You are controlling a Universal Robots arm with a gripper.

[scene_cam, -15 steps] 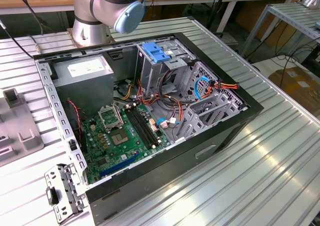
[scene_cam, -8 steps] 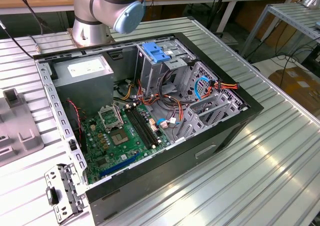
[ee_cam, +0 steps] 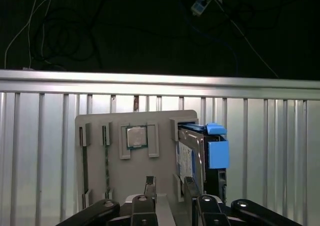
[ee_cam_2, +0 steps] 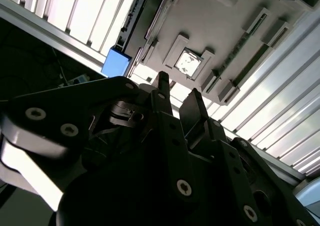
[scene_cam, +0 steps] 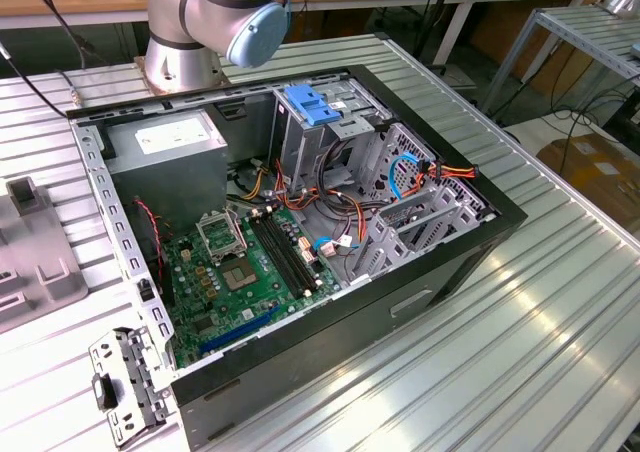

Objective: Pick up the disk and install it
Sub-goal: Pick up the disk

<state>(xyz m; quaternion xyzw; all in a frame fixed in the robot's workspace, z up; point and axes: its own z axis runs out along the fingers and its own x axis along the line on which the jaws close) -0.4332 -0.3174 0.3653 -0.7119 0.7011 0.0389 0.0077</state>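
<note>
Released and holding nothing, the hand [ee_cam: 169, 182] hangs over a grey fixture plate [ee_cam: 125, 181] that lies on the ribbed metal desk [ee_cam: 280, 136]. Its two dark fingers [ee_cam: 149, 183] stand apart with bare plate showing between them. The disk [ee_cam: 192, 158] stands on its edge in a pocket at one end of that plate, its white label facing the middle of the plate and its blue side rail [ee_cam: 218, 153] on the outer face. One finger appears in front of the disk's near end, and whether it touches cannot be told. A square processor chip [ee_cam: 136, 137] sits in a shallow recess of the plate, well clear of the disk. In the second wrist view the hand [ee_cam_2: 177, 86] is seen from behind, fingers parted, with the chip [ee_cam_2: 189, 63] beyond the tips and the blue rail [ee_cam_2: 116, 63] off to one side. In the exterior view the arm's base [scene_cam: 200, 22] stands on the desk behind an open computer case [scene_cam: 480, 232]. Inside the case are a green motherboard [scene_cam: 250, 272], a grey power-supply box [scene_cam: 170, 157], a blue latch handle [scene_cam: 312, 107] and a perforated metal drive cage [scene_cam: 420, 212]. A loose metal bracket [scene_cam: 125, 387] lies on the desk just beside the case's near corner.
</note>
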